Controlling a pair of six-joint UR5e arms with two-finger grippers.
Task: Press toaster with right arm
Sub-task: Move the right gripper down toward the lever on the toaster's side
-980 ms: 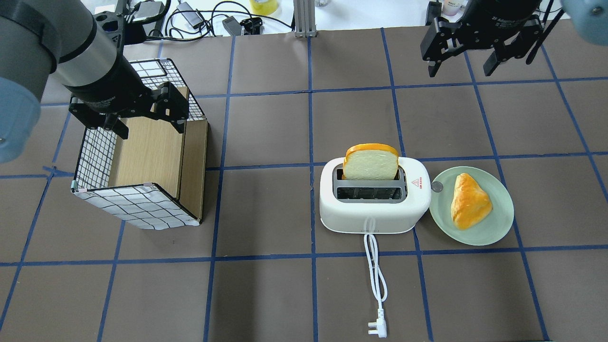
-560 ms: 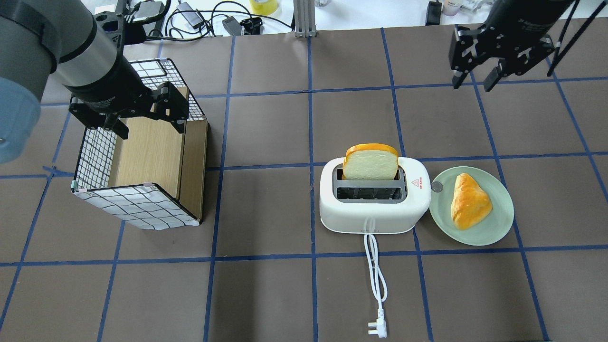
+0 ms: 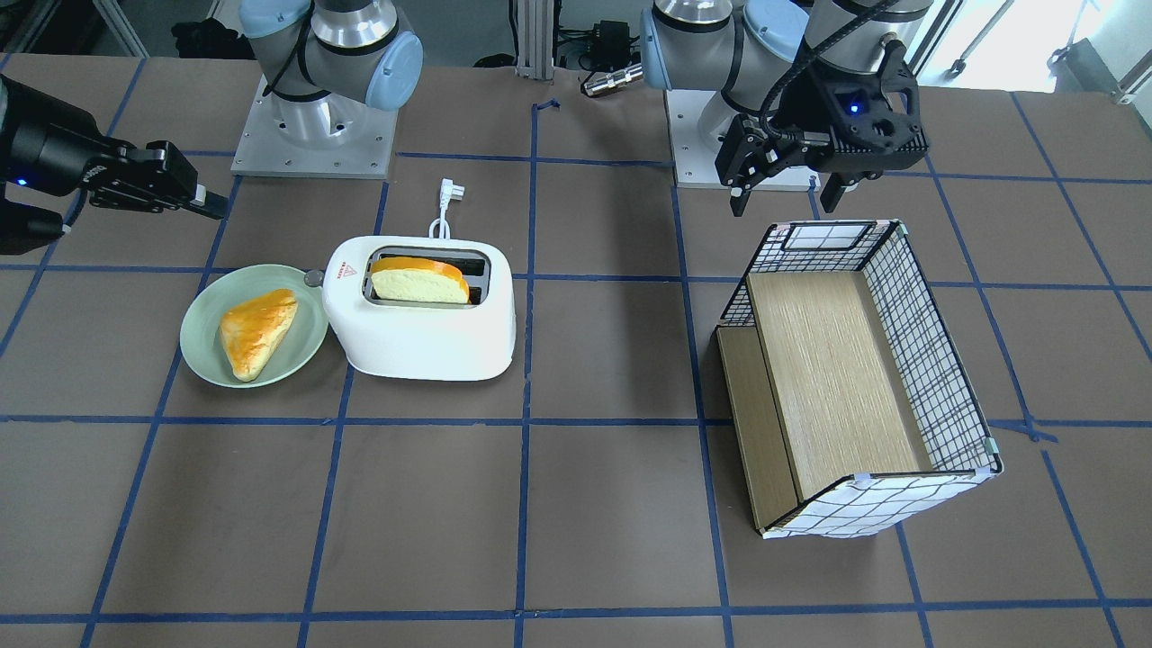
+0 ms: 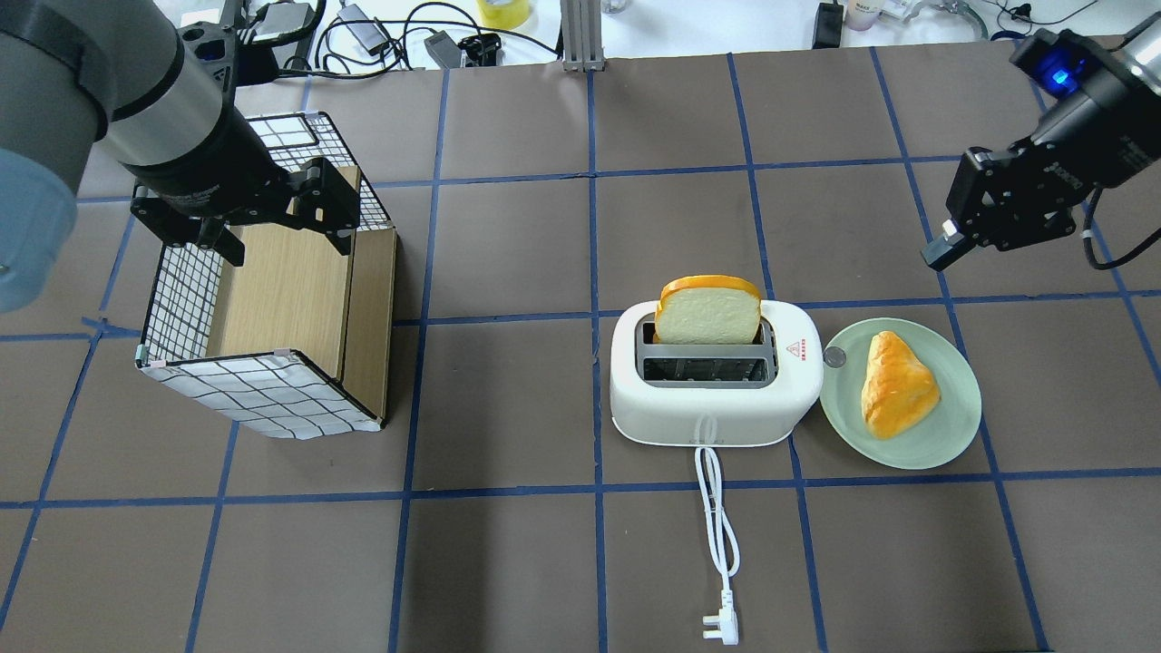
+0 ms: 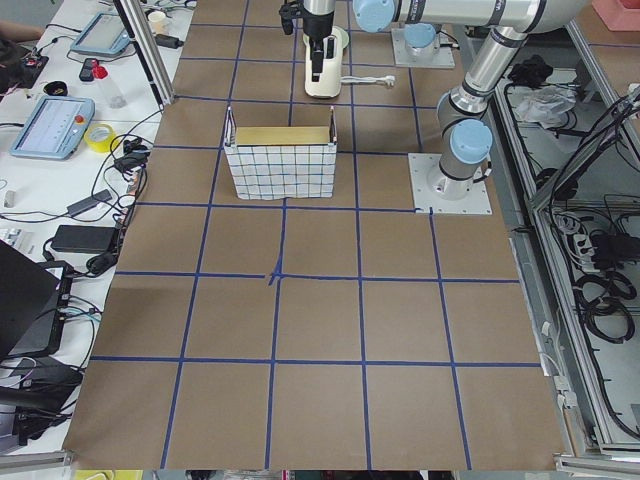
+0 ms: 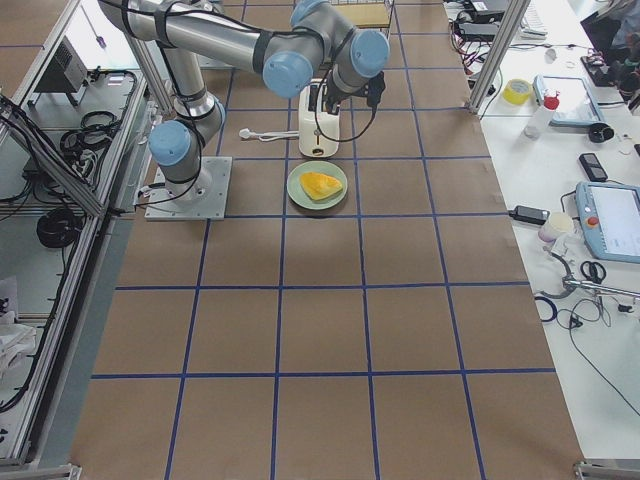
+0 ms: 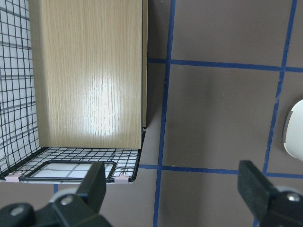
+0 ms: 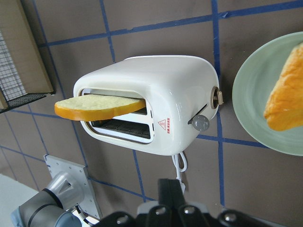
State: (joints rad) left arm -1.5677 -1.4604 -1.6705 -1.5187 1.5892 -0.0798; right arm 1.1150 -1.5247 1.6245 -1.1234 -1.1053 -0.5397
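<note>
Tilted down toward the toaster (image 4: 707, 399) beside the plate (image 4: 957, 424), with right gripper (image 4: 940, 251) jaws now pressed together, empty (spread earlier). Unchanged at left gripper (image 4: 283, 241): wide apart, empty, by the box (image 4: 272, 399).

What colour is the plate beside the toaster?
The plate is pale green, clearest in the overhead view.

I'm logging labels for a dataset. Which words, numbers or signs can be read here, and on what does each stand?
Red triangle sticker on the white rounded plastic toaster: a warning sign; the red print beside it is too small to read.
Pale lettering on the black right gripper: blurred, unreadable.
Pale lettering on the black left gripper: blurred, unreadable.
No other text can be read.
</note>
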